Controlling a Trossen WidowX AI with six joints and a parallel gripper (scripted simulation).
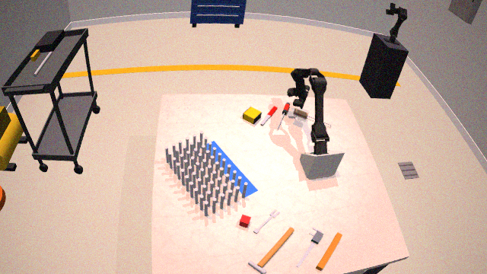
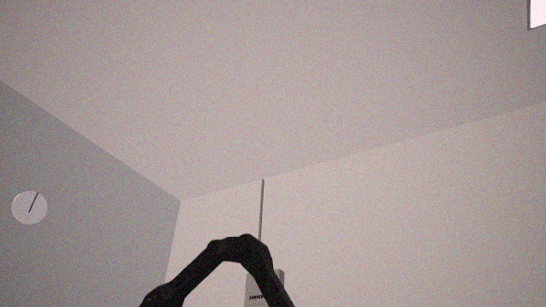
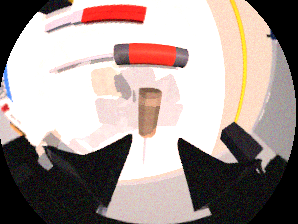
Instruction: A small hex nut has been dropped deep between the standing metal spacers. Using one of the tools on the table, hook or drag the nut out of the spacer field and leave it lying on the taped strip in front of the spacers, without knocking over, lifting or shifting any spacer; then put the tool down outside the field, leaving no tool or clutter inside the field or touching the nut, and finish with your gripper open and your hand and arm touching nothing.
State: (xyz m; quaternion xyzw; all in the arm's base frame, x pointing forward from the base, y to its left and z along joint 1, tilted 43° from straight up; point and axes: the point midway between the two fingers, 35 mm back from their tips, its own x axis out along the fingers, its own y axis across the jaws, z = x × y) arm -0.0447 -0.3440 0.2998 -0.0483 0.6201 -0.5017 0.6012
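Fingers parted, brown rounded handle ahead

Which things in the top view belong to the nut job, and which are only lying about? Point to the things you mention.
Job:
- metal spacers (image 1: 206,208)
- blue strip (image 1: 249,190)
- wooden-handled tool (image 1: 300,113) (image 3: 149,112), probably next

Lying about:
- red cube (image 1: 244,221)
- yellow block (image 1: 252,114)

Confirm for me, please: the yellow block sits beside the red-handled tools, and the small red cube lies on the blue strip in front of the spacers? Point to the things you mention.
Not quite: the small red cube (image 1: 245,221) lies off the blue strip (image 1: 249,189), near the fork-ended tool (image 1: 266,221), as the top view shows. The rest stands.
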